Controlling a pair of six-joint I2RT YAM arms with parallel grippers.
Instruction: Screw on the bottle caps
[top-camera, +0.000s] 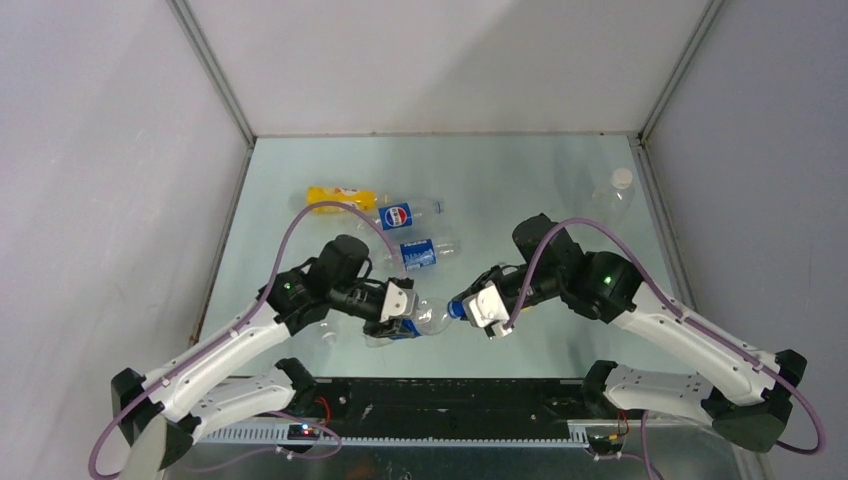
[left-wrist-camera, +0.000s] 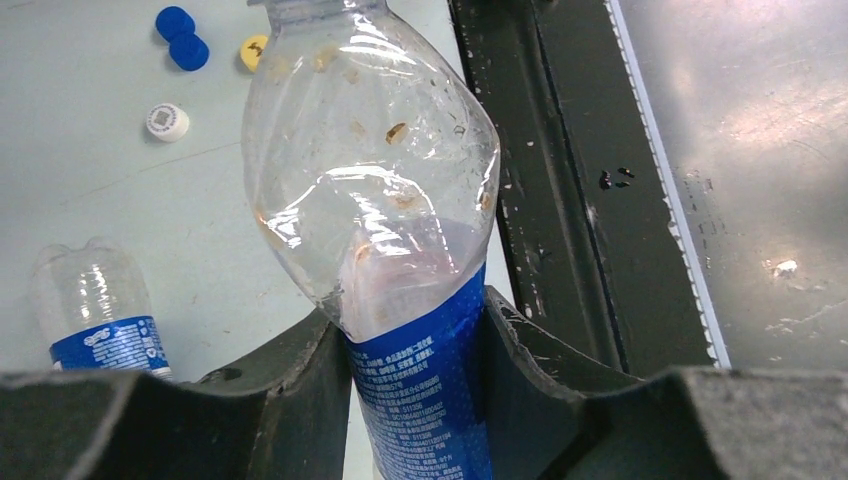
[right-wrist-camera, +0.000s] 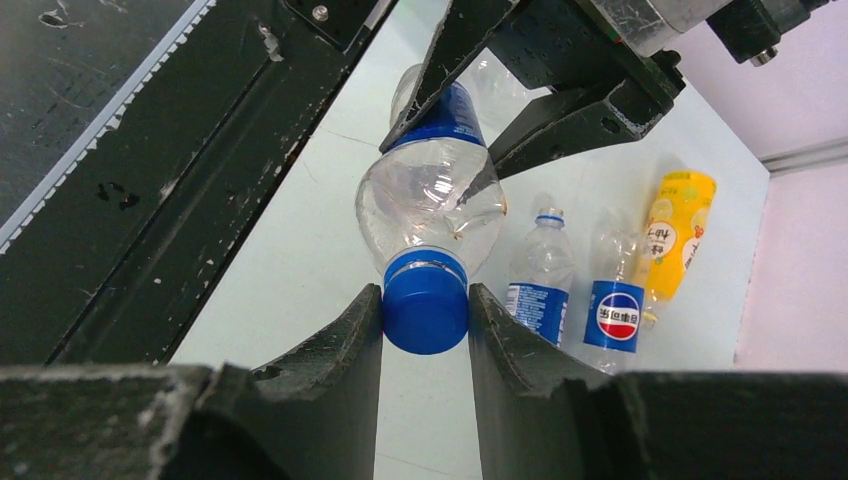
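Top external: at the bench (top-camera: 500, 170) front edge, the bottle (top-camera: 432, 318) is held. The left claw (left-wrist-camera: 415, 330) clamps its blue label; the white print is unreadable. The right claw (right-wrist-camera: 425, 310) is closed on the blue cap (right-wrist-camera: 426, 300) on its neck. A Pepsi bottle (right-wrist-camera: 612, 300) lies beyond; loose caps (left-wrist-camera: 189, 52) rest on the bench.

Blue cap (right-wrist-camera: 426, 308); blue-labelled clear bottle (right-wrist-camera: 432, 205)

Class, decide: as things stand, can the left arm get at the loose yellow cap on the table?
Probably not yet. The left arm's fingers are shut on the blue-labelled bottle, leaving no room for a cap. The way between them and the yellow cap looks obstructed by the right gripper and the held bottle, too.
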